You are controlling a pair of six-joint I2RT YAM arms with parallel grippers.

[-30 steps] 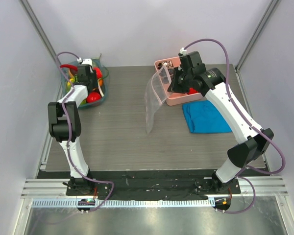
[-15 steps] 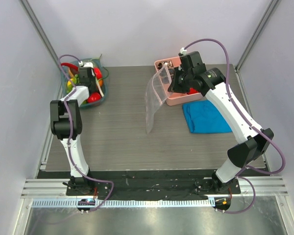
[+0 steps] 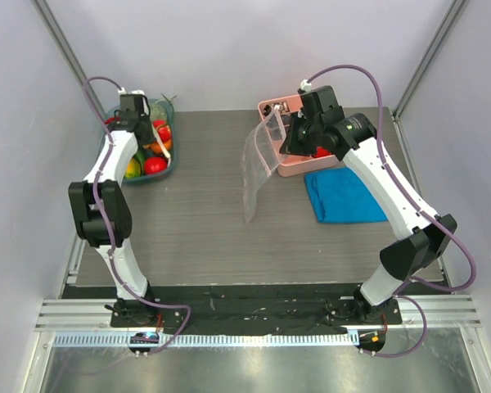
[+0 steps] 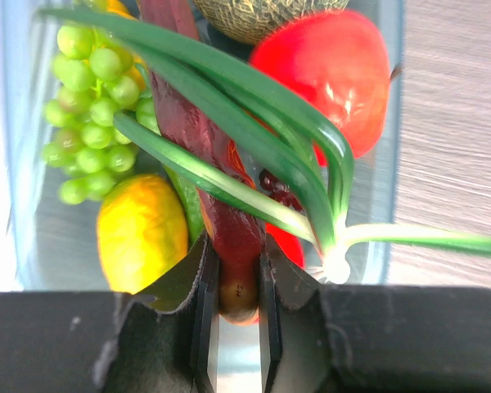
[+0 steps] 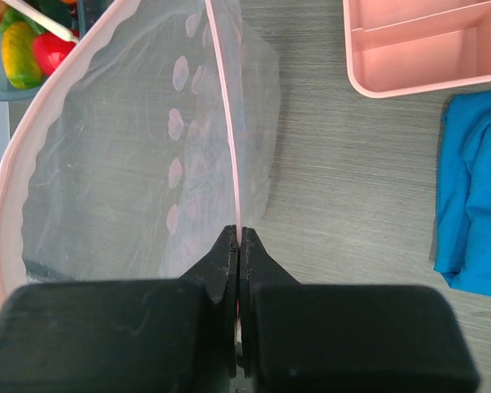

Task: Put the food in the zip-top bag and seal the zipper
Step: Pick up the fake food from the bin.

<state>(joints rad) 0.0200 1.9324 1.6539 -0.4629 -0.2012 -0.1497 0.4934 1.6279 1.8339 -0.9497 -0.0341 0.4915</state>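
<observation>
Zip-top bag (image 3: 258, 168) is found nearest the arm bases, hung upright over the middle of the surface (image 3: 196, 237), its lower corner at or just above the wood grain (which of the two cannot be told). It is held at its mouth edge by the right gripper (image 5: 236, 237), whose fingers are pressed together on the zipper (image 5: 229, 123), the thin pink strip. The other lip is bowed away, so the mouth stands open. Nothing is seen inside the bag, and no slider tab can be made out.

Just beside the bag, to the right, a blue cloth (image 3: 344, 196) is spread flat, and a pink tray (image 3: 270, 107) is set beyond it.

Farthest off, at the back left, the food (image 3: 151, 164) is gathered in a clear bin (image 4: 397, 98): green grapes (image 4: 86, 123), a red round fruit (image 4: 327, 74), a yellow-orange fruit (image 4: 139, 237) and green onion leaves (image 4: 254, 115). The left gripper (image 4: 233, 282) is poised over the bin, its fingers closed against both sides of a long dark red piece (image 4: 229, 241) (chili or sausage, hard to say).

The task is judged to be at its first pick. No item has been bagged, every piece is yet to be carried across, and the zipper is yet to be run shut.

No brand, label or legible writing is seen anywhere; only pale pink dots are printed on the bag.
</observation>
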